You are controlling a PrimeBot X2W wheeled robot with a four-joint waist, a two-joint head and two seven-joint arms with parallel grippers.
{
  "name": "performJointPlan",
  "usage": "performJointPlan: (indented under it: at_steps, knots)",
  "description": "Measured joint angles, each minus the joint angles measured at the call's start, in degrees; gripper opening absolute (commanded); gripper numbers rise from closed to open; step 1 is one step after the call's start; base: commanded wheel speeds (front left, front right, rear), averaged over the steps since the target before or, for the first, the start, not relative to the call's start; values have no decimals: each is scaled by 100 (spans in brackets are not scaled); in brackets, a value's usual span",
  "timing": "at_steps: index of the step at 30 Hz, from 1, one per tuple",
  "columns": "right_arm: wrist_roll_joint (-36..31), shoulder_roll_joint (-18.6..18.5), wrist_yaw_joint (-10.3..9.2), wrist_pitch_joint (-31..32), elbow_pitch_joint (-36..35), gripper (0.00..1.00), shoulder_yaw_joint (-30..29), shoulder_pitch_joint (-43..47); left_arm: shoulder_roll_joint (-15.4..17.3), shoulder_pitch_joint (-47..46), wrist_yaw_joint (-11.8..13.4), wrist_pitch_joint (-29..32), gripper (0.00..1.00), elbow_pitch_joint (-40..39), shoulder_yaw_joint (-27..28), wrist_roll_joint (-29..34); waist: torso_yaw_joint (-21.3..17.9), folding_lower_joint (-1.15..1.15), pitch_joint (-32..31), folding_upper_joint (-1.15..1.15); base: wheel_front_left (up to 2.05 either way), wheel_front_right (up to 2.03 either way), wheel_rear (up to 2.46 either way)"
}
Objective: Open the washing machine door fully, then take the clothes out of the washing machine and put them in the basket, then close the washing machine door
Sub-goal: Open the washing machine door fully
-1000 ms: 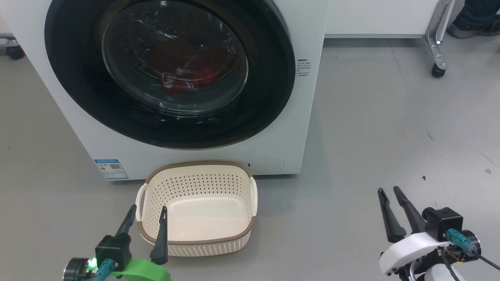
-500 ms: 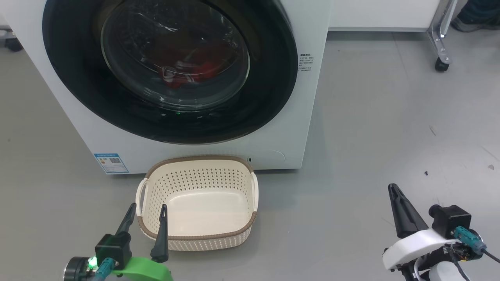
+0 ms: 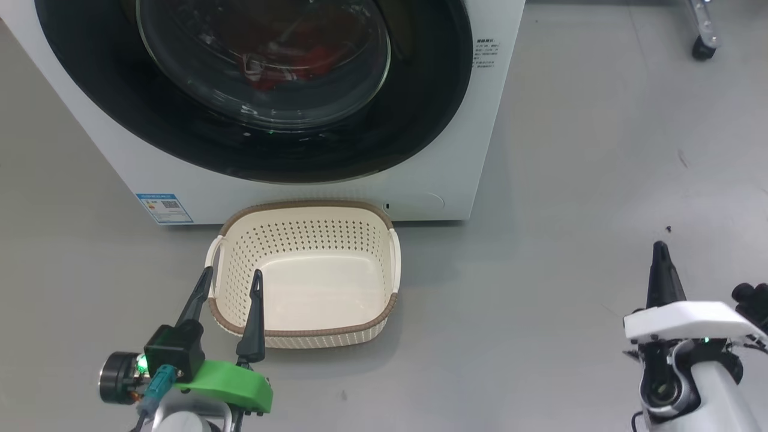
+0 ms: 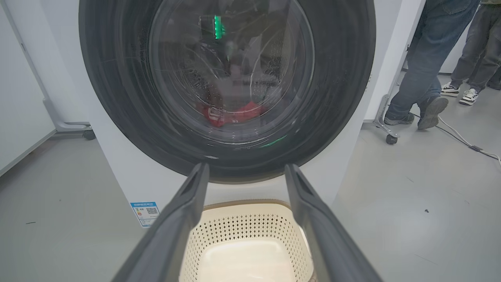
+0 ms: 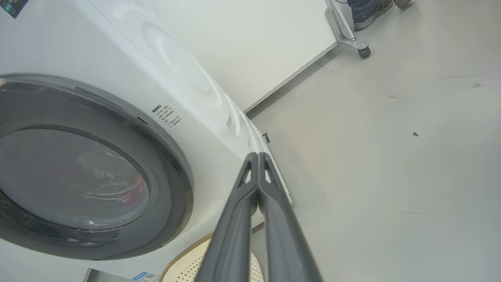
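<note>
The white washing machine [image 3: 456, 150] fills the top of the head view, its round glossy black door [image 3: 420, 108] closed against the front. Red clothes [image 3: 282, 60] show dimly through the glass bowl, also as clothes [image 4: 231, 113] in the left wrist view. On the floor before the machine sits the cream basket [image 3: 306, 207], with nothing in it. My left gripper [image 3: 231, 282] is open, its fingertips over the basket's near left rim. My right gripper [image 3: 660, 249] is shut on nothing, low at the right, well clear of the door [image 5: 172, 156].
A person's legs and shoes [image 4: 426, 70] stand right of the machine beside a wheeled metal frame [image 4: 385, 125]. A cable [image 4: 465, 143] runs across the floor there. Another caster [image 3: 702, 48] is at the top right. Grey floor spreads wide on the right.
The camera has tilted down and closer, so machine and basket sit higher in view. My right gripper's fingers closed together and the wrist rolled and shifted right. The left gripper keeps its pose.
</note>
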Motion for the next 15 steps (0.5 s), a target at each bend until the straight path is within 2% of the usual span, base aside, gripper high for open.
performJointPlan:
  at_steps: [10, 15]
  knots:
    - [1981, 29, 43, 805, 66, 0, -760, -1178, -25, -483, 1, -1, 100, -261, -69, 183, 107, 0, 622, 0, 0, 0, 0]
    - [2687, 5, 43, 1310, 165, 0, -1005, -1800, -74, -719, 1, -7, 100, -403, -121, 276, 216, 0, 933, 0, 0, 0, 0]
